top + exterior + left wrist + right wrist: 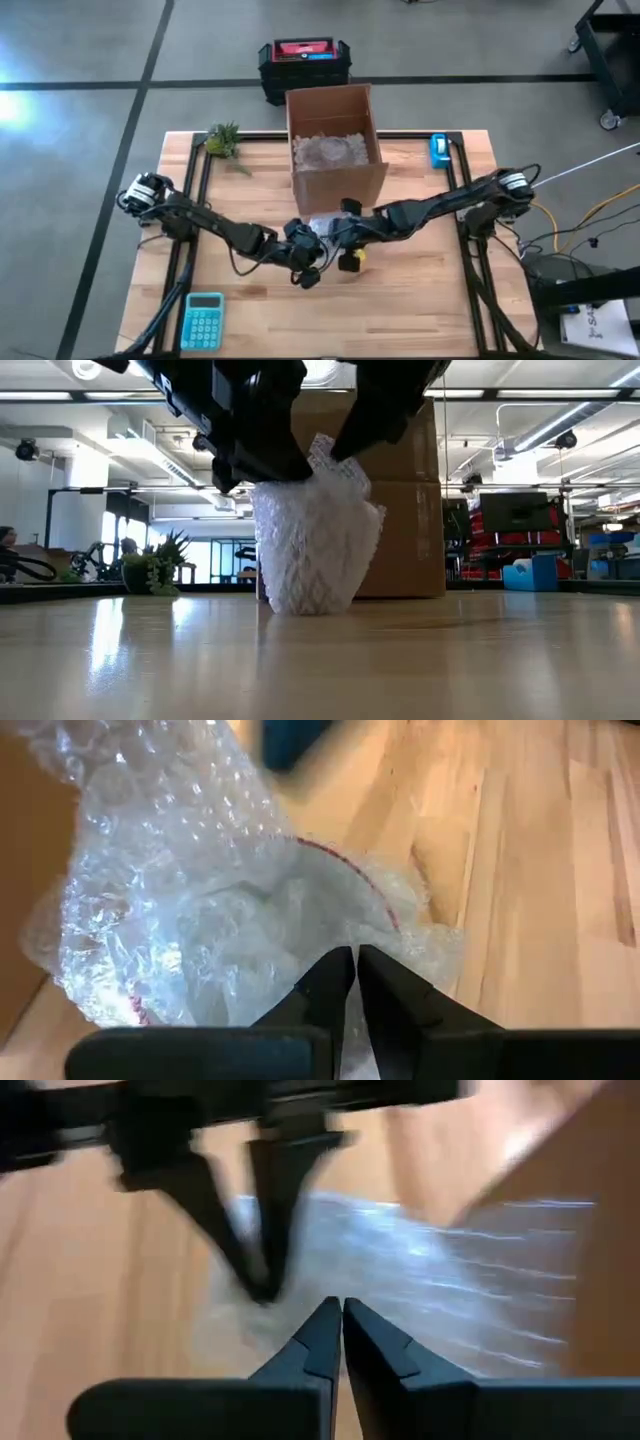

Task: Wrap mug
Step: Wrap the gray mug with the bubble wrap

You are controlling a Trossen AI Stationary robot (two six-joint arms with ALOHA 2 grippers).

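Observation:
The mug stands on the table in front of the cardboard box, wrapped in clear bubble wrap (315, 550). Only its red rim (345, 870) shows through the wrap. My left gripper (355, 960) is shut at the top of the bundle (322, 230), coming in from the table's left. My right gripper (340, 1308) is shut and comes from the right, its tips at a raised flap of wrap (330, 458). The bundle rests on its base. My left gripper pinches the bubble wrap at the top of the bundle, next to the mug's rim (330, 935), between its two shut fingers, slanting down from the table's left. The wrapped mug stands upright on the table. My right gripper's shut fingertips are against the raised flap (335, 465) from above right; whether they pinch it, I cannot tell.
An open cardboard box (335, 140) holding more wrap stands just behind the mug. A small yellow part is on my right gripper. There is a calculator (203, 320) at the near left, a plant (222, 140) at the far left and a blue tape dispenser (438, 150) at the far right.

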